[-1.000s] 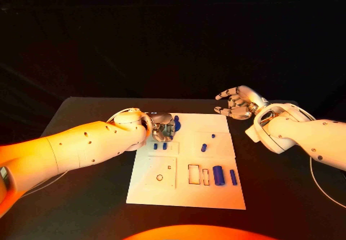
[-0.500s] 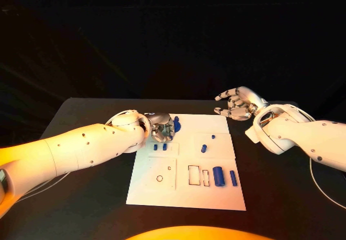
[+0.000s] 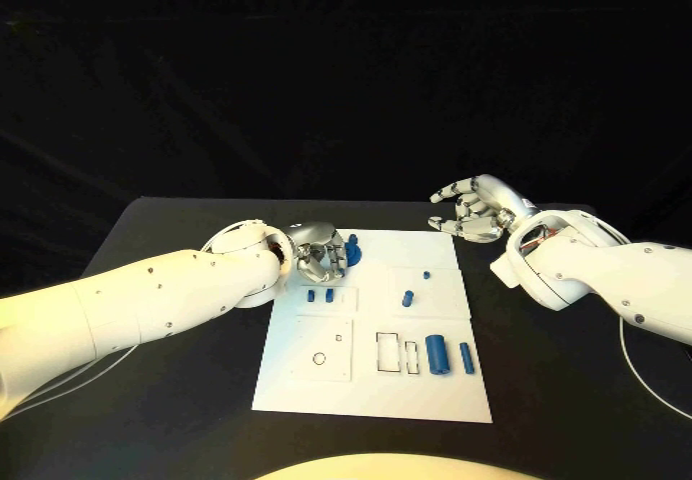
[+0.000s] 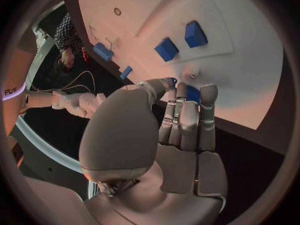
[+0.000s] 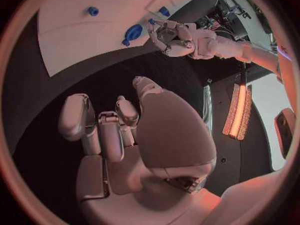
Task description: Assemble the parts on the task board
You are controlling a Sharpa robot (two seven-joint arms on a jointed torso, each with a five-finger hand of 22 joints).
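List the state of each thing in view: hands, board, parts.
left hand: at the board's far left corner, fingers curled round a blue part; grip itself not clear
right hand: raised off the board's far right corner, fingers apart, holding nothing
task board: flat on the table
big blue cylinder: lying on the board
two small blue blocks: side by side on the board

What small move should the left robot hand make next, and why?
Probably open its fingers and let go of the round blue part. The left robot hand sits right at that part on the task board's far corner, with its fingers curled round it.
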